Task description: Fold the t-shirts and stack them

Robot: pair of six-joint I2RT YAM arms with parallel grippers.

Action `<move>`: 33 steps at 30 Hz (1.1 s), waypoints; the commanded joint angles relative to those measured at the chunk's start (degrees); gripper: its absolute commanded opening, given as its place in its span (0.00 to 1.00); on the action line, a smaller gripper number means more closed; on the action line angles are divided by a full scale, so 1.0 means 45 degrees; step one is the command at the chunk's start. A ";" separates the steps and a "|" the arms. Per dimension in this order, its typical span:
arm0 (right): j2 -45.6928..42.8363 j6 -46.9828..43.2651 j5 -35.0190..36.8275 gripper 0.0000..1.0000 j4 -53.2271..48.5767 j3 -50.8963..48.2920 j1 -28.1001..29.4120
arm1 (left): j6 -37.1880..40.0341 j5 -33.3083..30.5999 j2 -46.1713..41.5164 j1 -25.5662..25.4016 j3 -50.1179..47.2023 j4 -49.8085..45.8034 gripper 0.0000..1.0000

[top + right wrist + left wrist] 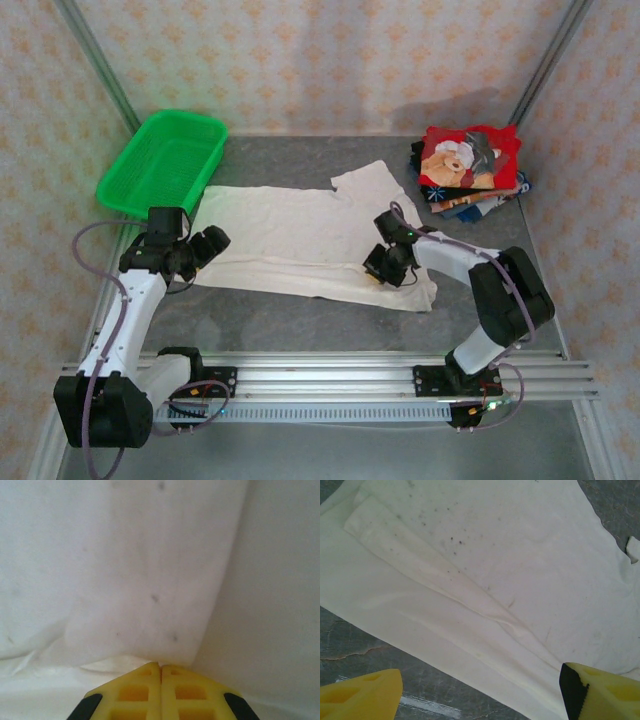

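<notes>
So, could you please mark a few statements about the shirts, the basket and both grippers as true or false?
1. The off-white shirt lies spread out on the table. True.
2. The folded shirts sit inside the green basket. False: they are stacked on the table at the far right, apart from the basket.
3. The left gripper is open over the shirt's edge. True.
4. The right gripper has its jaws wide apart. False: they are shut, pinching the off-white shirt's cloth.
5. The red teddy-bear shirt lies on top of the stack. True.
</notes>
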 commanded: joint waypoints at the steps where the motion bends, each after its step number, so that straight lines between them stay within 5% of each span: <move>1: -0.0244 -0.0095 0.0710 0.02 -0.0277 0.0464 -0.0119 | 0.0282 -0.0371 -0.0295 -0.0051 -0.0145 -0.0442 0.83; 12: 0.0208 -0.0631 0.0629 0.00 -0.0845 0.1750 -0.0527 | 0.0437 -0.0389 -0.0227 -0.0040 -0.0408 -0.0373 0.83; 33: 0.4946 -0.2539 -0.1066 0.00 -0.1571 0.6981 -0.1192 | 0.0564 -0.0545 -0.0507 -0.0039 -0.1291 -0.0534 0.83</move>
